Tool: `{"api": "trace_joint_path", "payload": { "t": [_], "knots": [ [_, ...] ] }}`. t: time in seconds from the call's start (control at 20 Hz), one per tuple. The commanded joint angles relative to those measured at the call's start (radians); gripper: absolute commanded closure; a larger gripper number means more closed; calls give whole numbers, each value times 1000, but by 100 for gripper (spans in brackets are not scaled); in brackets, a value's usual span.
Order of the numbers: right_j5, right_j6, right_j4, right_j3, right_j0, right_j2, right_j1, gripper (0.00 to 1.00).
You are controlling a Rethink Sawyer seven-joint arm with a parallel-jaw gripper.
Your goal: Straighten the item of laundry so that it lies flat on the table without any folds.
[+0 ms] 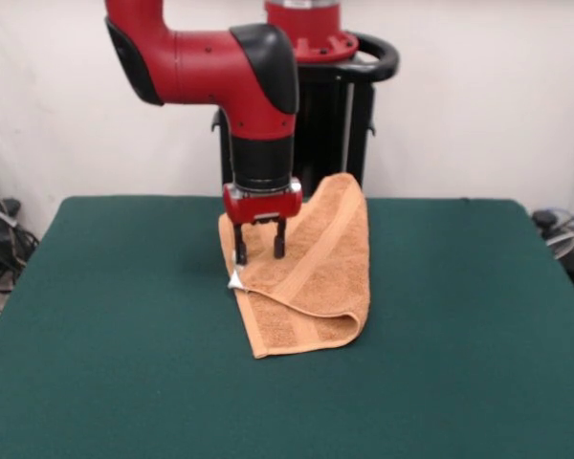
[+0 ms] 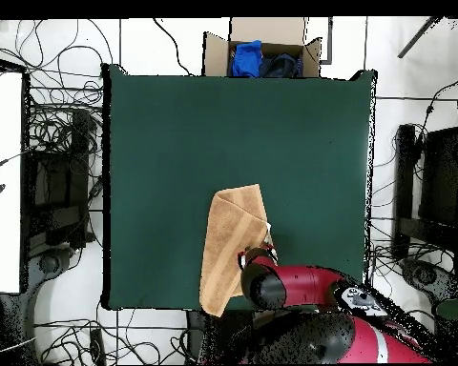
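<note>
The orange-tan towel point(image 1: 311, 277) lies folded lengthwise on the dark green table point(image 1: 124, 335), with a layer doubled over along its right side. Its far end rises toward the pedestal at the table's far edge. A woven band runs diagonally across the top layer. A small white tag point(image 1: 235, 280) sticks out at the towel's left edge. My gripper point(image 1: 259, 249) is open, with its fingertips down at the towel's left edge just above the tag. In the overhead view the towel point(image 2: 231, 243) reaches past the table's edge beside the robot, and the gripper shows at the towel's edge.
The robot's black pedestal point(image 1: 335, 115) stands right behind the towel. A cardboard box point(image 2: 261, 52) with blue and dark cloth sits past the table's opposite edge. Cables cover the floor on both sides. Wide green table top point(image 2: 176, 143) surrounds the towel.
</note>
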Motion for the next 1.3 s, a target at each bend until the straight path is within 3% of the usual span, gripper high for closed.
{"api": "trace_joint_path", "payload": {
  "t": [0.05, 1.3],
  "knots": [
    [-71, 161, 14, -90, 31, 78, 97, 0],
    [-137, 202, 46, -67, 75, 58, 122, 0]
  ]
}}
